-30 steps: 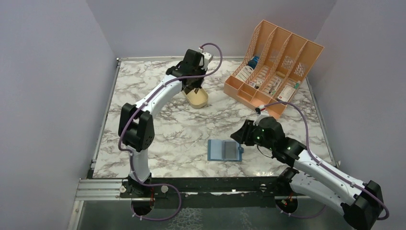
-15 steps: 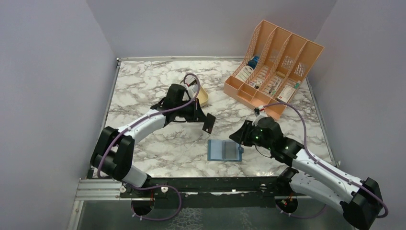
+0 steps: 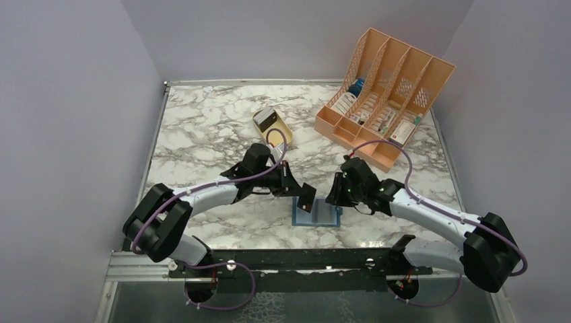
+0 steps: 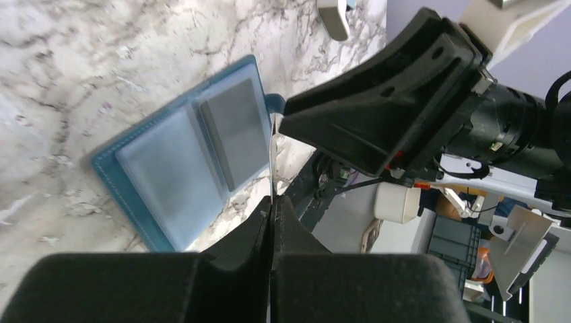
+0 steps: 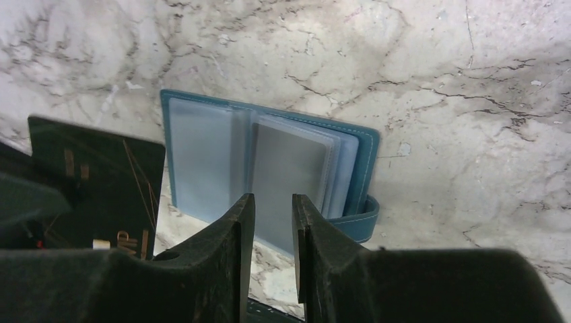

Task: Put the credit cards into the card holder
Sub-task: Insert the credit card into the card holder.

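Pinching hard, the left gripper (image 4: 271, 205) has its jaws fully closed on the dark credit card (image 5: 94, 178), which shows edge-on between the pads in the left wrist view. We judge the card light, stiff and slick: it will not bend in the grip, but it could swivel or slide if its leading corner catches a pocket lip. A hold on one short end, leaving most of the length free to enter, seems right to us. The card hangs at the left edge of the card holder (image 5: 202, 158), raised off it and not yet in any pocket. The right gripper (image 5: 271, 202) stands over the holder's right page at its far edge, jaws only narrowly apart with nothing between them. We cannot tell whether its tips press on the page. The holder lies open and flat on the marble table (image 3: 202, 134), pale pockets up; it looks soft and light, so we expect it to skid unless pinned. Well beyond the holder's far edge sits a tan tray (image 3: 286, 139) with more cards, and farther right an orange rack (image 3: 384, 87).
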Motion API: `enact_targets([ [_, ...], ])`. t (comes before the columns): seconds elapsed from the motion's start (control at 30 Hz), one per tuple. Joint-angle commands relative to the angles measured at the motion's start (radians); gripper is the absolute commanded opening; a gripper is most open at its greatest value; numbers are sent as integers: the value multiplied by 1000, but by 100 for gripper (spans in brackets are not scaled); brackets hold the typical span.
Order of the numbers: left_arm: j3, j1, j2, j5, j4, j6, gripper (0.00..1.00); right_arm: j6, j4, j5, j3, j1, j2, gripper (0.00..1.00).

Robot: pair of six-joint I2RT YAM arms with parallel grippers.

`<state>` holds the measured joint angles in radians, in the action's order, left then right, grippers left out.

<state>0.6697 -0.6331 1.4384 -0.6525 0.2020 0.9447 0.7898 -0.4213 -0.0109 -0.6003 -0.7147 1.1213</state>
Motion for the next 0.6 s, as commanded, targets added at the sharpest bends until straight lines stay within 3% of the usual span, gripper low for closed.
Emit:
enact_targets([
  [0.0,-24,-55,14,71,79,63,0,-43,-47,-39,-14,-7,58,26],
  [0.57,-64,-128,146,153,104,67,0,-26,29,-38,98,-7,112,14],
])
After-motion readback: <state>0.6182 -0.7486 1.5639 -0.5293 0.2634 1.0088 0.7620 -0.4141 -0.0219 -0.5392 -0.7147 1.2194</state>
